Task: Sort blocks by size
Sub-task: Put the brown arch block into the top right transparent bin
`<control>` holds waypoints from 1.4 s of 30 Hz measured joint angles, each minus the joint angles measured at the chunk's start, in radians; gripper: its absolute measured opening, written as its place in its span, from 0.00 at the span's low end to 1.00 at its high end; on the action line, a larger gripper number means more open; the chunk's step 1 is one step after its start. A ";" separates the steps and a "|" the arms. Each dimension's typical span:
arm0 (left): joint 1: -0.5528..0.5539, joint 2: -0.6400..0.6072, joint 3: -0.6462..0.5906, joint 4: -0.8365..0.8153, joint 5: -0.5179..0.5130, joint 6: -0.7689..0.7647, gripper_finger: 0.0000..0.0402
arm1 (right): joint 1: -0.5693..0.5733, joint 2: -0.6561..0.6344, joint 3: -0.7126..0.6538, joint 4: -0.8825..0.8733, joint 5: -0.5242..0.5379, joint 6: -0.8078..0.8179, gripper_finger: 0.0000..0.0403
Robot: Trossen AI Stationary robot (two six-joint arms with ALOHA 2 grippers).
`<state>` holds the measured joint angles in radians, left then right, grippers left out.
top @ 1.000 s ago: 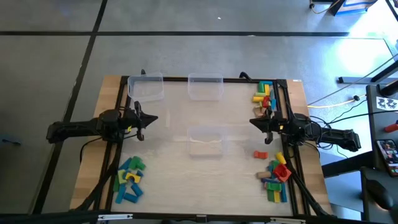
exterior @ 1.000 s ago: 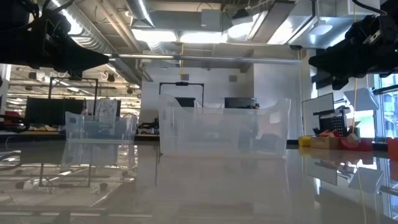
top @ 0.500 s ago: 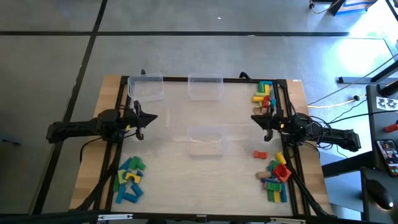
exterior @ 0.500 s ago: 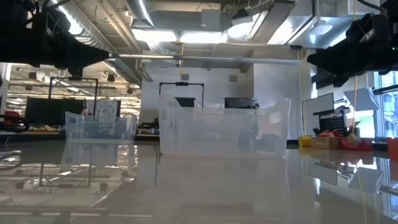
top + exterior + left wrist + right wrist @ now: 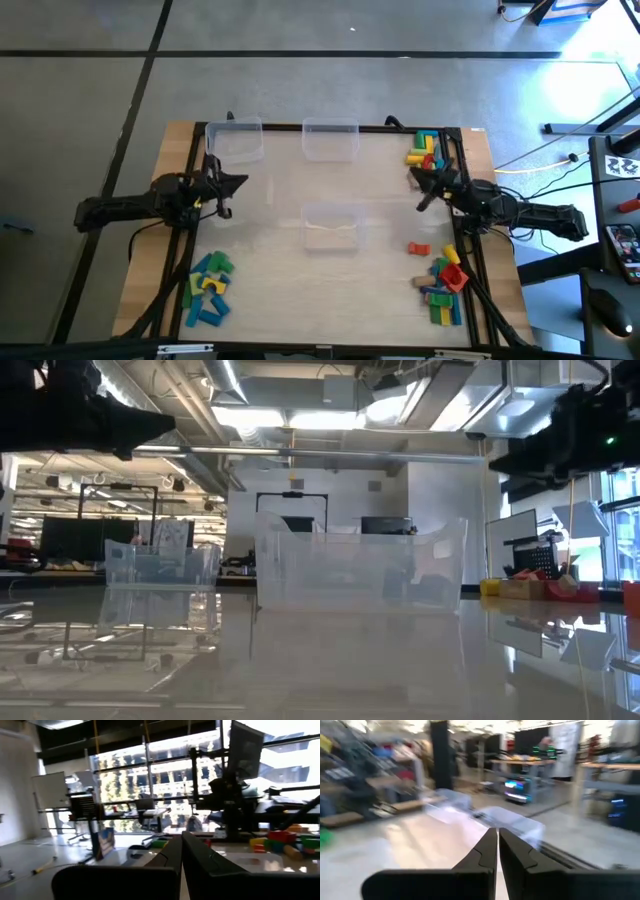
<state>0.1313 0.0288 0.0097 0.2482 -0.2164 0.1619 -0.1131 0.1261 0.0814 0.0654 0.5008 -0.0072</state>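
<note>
**Both arms raised with closed, empty pincers; blocks lie unsorted in three piles**

The pale, glossy rectangular table [image 5: 270, 270] has a dark frame and bare wooden strips along its left and right sides. The surface is smooth enough to mirror the ceiling lights in the low view.

Two dark, matt jointed arms reach in from either side. The left gripper [image 5: 238, 181] hangs above the left part of the table, near the far-left tub; its two flat, tapered fingers are pressed together and carry nothing. The right gripper [image 5: 423, 203] hangs over the right part, between the far-right and near-right piles, fingers likewise pressed together and empty.

Three clear, thin-walled rectangular plastic tubs with rounded corners stand on the table: the far-left tub [image 5: 235, 140], the far-middle tub [image 5: 330, 139] and the centre tub [image 5: 329, 224]. No block shows inside any of them.

The small coloured toy blocks, solid and matt, lie in three loose heaps. The near-left pile [image 5: 208, 287] is mostly blue, green and yellow, with cylinders and one arched piece. The near-right pile [image 5: 444, 286] mixes red, blue, green, yellow and orange bars. The far-right pile [image 5: 424, 149] holds green, yellow, blue and red pieces. One lone orange-red block [image 5: 418, 248] lies apart, between the centre tub and the near-right pile.
</note>
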 joint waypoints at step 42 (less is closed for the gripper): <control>0.146 0.145 0.022 0.061 -0.016 -0.110 0.01 | -0.391 0.895 0.596 -0.753 -0.283 -0.234 0.05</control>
<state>0.2778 0.1740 0.0319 0.3089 -0.2325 0.0517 -0.5045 1.0211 0.6773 -0.6881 0.2174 -0.2409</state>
